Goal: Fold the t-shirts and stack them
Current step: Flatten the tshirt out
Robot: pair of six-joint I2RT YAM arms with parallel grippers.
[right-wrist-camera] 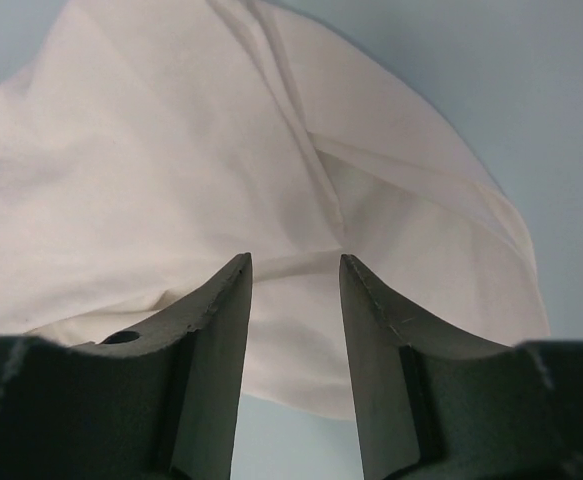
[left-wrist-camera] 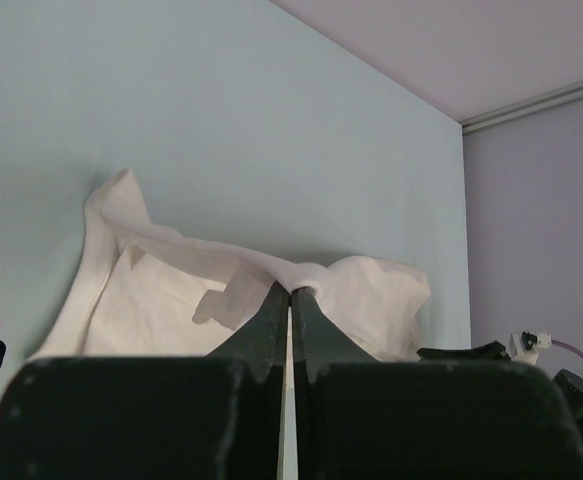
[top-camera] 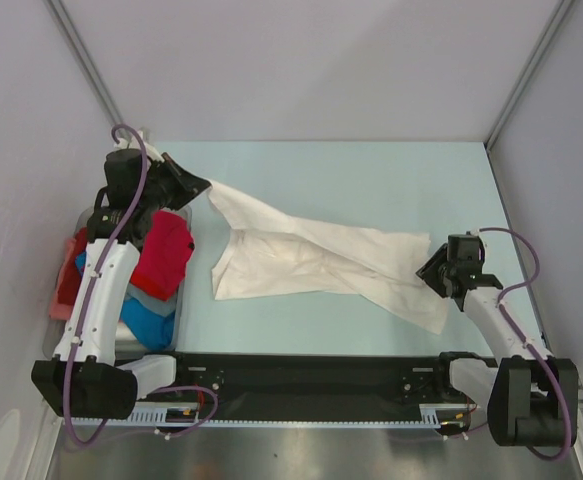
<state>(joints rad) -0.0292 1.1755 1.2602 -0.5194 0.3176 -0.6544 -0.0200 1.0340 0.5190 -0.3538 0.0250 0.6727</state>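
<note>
The white tee (top-camera: 311,262) is being spread across the counter (top-camera: 371,180), pinched at one end by the left hand (top-camera: 199,186) and straddled at the other by the half-spread right hand (top-camera: 433,272), which likely needs closing next.

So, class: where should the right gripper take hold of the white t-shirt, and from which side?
Take the white t-shirt by its right-hand end, coming in from the right. The left gripper pinches the far left corner and the cloth trails diagonally rightwards, so that loose end lies nearest the open right gripper.
</note>
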